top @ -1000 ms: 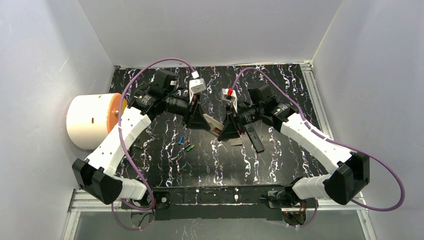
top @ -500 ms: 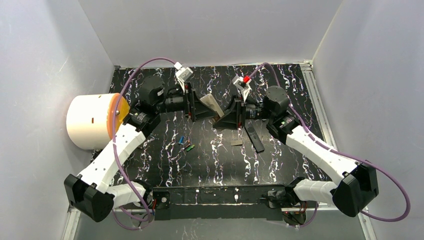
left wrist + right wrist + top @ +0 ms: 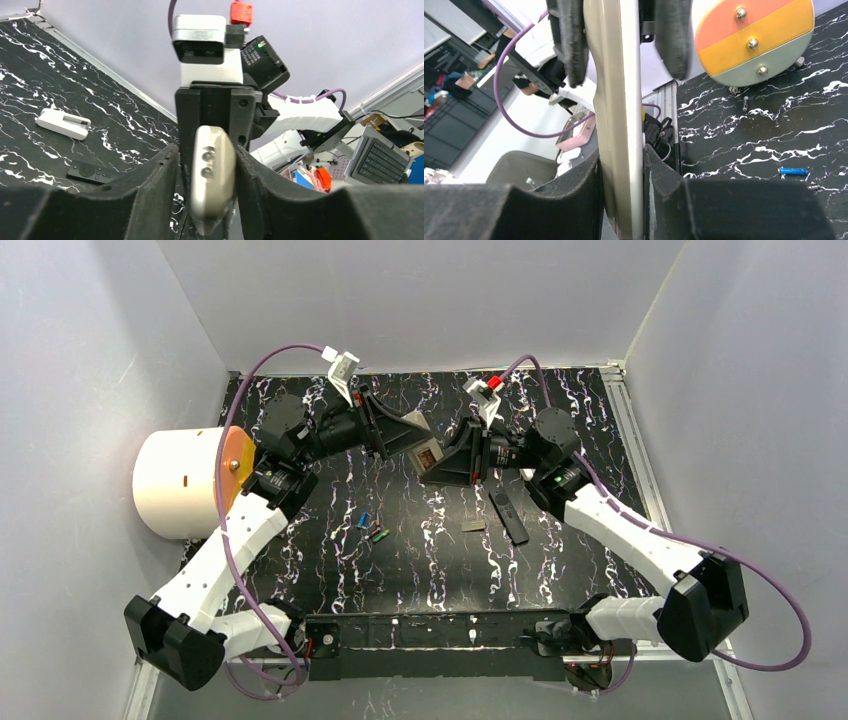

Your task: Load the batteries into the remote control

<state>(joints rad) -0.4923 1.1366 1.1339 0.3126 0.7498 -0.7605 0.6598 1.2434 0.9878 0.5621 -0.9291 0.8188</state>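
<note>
A beige remote control point(image 3: 427, 453) hangs in the air over the table's middle, between my two grippers, with its open battery bay showing. My right gripper point(image 3: 621, 152) is shut on it, both pads flat against its sides. My left gripper point(image 3: 205, 150) stands round the remote's point(image 3: 212, 175) other end; one finger touches it and a gap shows at the other finger point(image 3: 157, 175). Three batteries lie on the table: a blue one point(image 3: 363, 520), a green one point(image 3: 380, 536) and a dark one point(image 3: 745, 103) near the drum.
A black remote point(image 3: 508, 516) lies right of centre beside a small dark cover plate point(image 3: 473, 526). A big white drum with an orange face point(image 3: 185, 483) stands at the left edge. A small white piece point(image 3: 64, 124) lies on the black marbled table point(image 3: 420, 570).
Both arms have lifted the beige remote higher and carried it back. The left wrist has turned, and its jaws let go and came part-way in again.
</note>
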